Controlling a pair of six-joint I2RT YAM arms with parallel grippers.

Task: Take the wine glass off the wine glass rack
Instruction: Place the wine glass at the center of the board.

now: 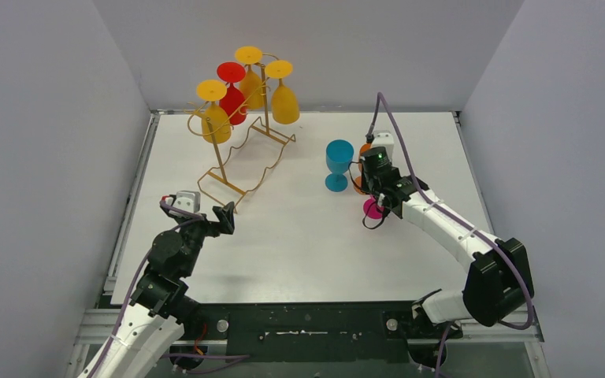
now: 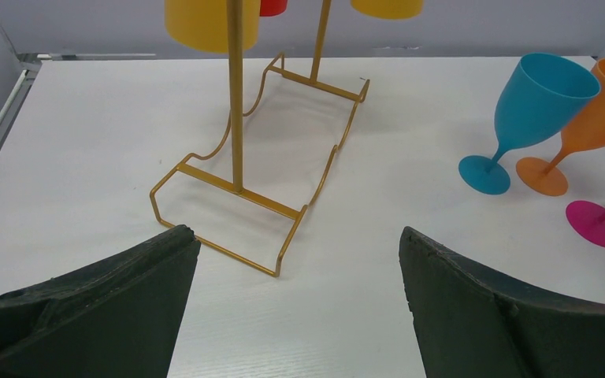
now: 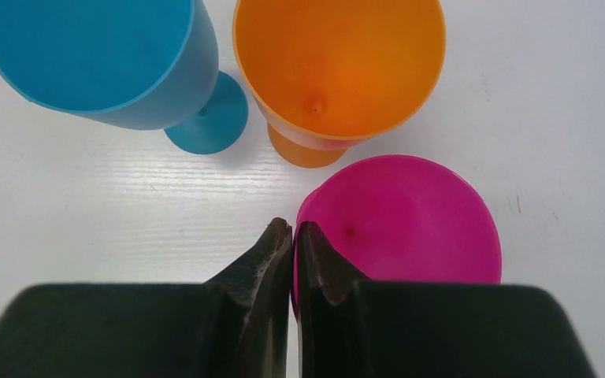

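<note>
- Black fingers [image 2: 126, 299] of the left gripper [image 2: 297, 234] fill the bottom of the left wrist view, spread wide with nothing between them, hanging above the white table [image 1: 299, 244] near its left front part.
- Just beyond those fingers stands the thin gold-coloured wire wine glass rack [image 2: 236, 118], its rectangular wavy base flat on the table and running away towards the middle of the back edge.
- From the rack's top hang three yellow plastic wine glasses [image 1: 284, 102] and one red plastic wine glass [image 1: 233, 104], all upside down with their round feet uppermost; the red one sits between the yellows, towards the back.
- Right of the rack, well apart from it, a blue plastic wine glass [image 1: 339, 156] stands upright on the table.
- An orange plastic wine glass [image 3: 339, 71] stands upright just beside the blue one, on its right; their bowls nearly touch.
- A pink plastic wine glass [image 3: 410, 220] stands nearer the arms, close to the orange one.
- Over it is the right gripper [image 3: 293, 228], its black fingers pressed together on the pink glass's left rim, one outside the bowl and one inside.
</note>
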